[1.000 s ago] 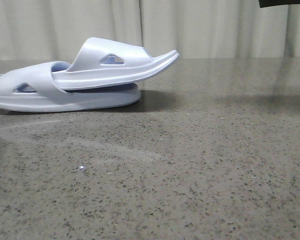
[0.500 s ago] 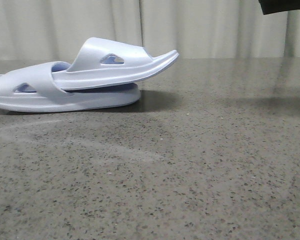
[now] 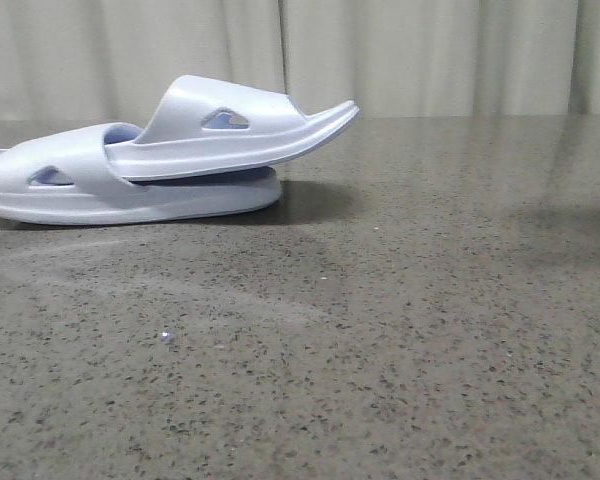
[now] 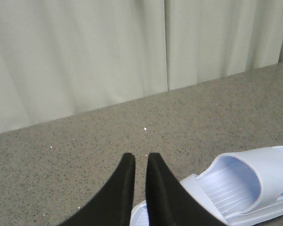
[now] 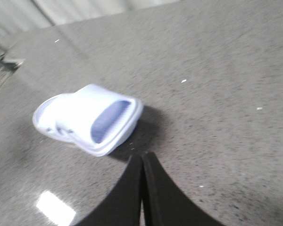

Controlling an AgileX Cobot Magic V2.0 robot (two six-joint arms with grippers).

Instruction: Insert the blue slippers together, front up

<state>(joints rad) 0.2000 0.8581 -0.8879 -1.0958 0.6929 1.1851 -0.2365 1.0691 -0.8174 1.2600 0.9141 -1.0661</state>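
Pale lavender-blue foam slippers nested at far left of speckled stone counter, upper one tilted w/ front raised.

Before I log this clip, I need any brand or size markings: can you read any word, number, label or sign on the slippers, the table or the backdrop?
None can be read.
Slippers: plain moulded foam, no print visible in any view; soles hidden.
Table: speckled stone only, no label.
Curtain: plain folds, no sign.
Left claw and right claw: plain black, no marking.
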